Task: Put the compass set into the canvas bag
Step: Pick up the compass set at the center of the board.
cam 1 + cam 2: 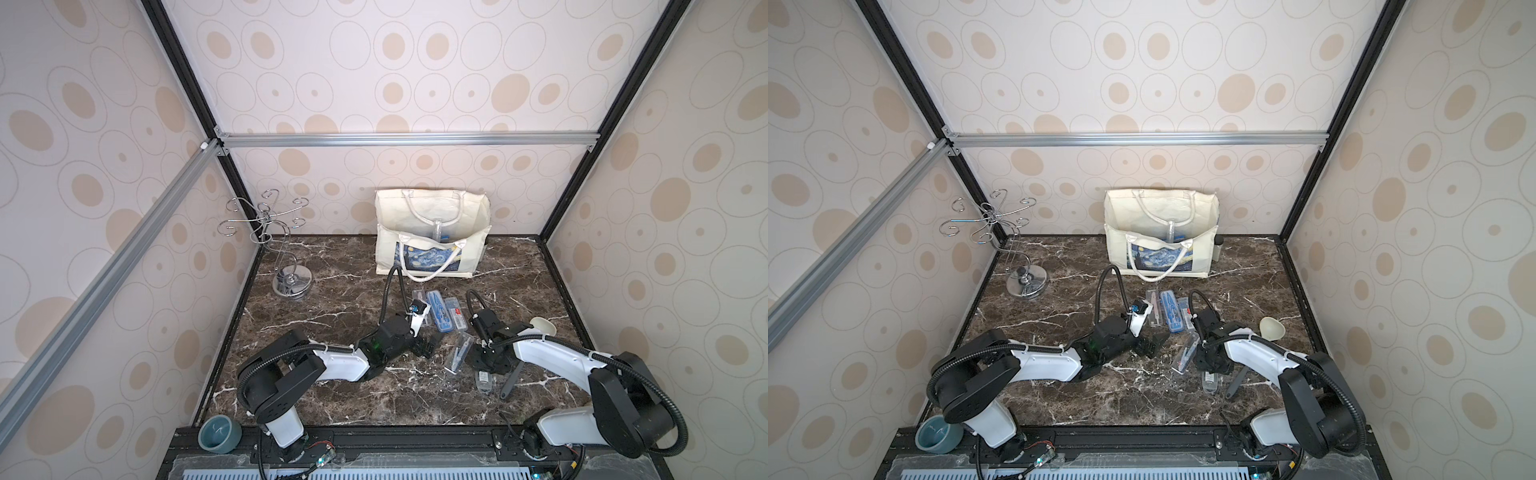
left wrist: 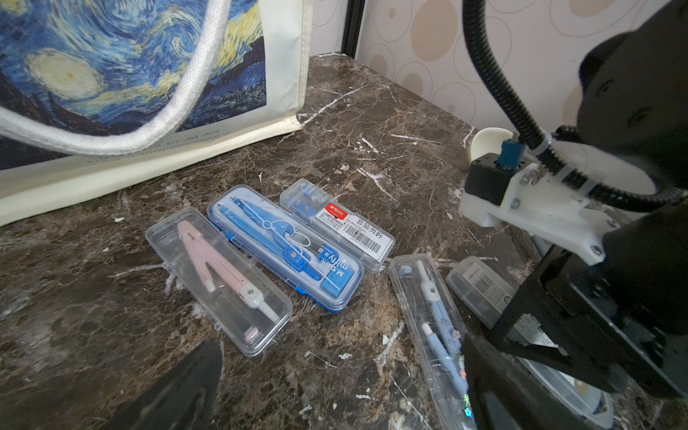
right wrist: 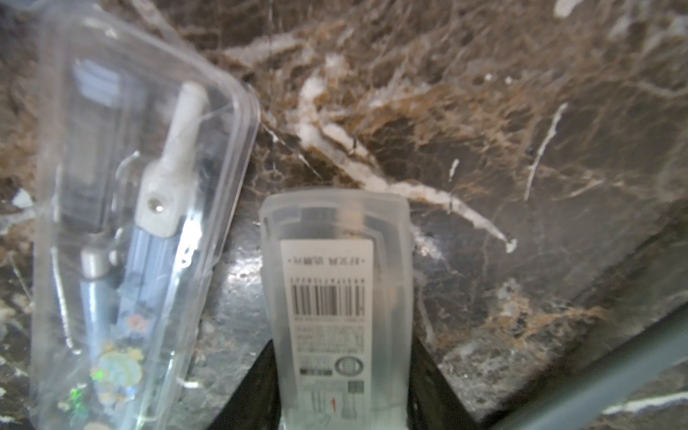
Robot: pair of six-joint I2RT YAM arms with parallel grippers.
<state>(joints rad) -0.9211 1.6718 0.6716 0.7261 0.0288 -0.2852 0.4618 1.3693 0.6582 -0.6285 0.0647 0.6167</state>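
Canvas bag (image 1: 386,253) stands open at the upper middle of both top views, against the back wall, print side toward the arms; something clear and something blue show inside, too small to name; the left wrist view catches a large part of it. Below it on the marble table (image 1: 332,328) lie 5 cases; pink compass case (image 2: 219,279), half hidden from above by the left wrist camera, blue compass case (image 2: 286,249) and labelled case (image 2: 338,223) sit side by side; floral compass case (image 3: 130,223) and frosted case (image 3: 335,260) lie lower in the top views. Left gripper (image 1: 428,345) hovers just below that row, fingers wide apart, holding nothing. Right gripper (image 3: 342,350) straddles the frosted case, 1 finger against each long side; whether they press it I cannot tell; blur hides its contents, and from above the gripper body covers the fingers.
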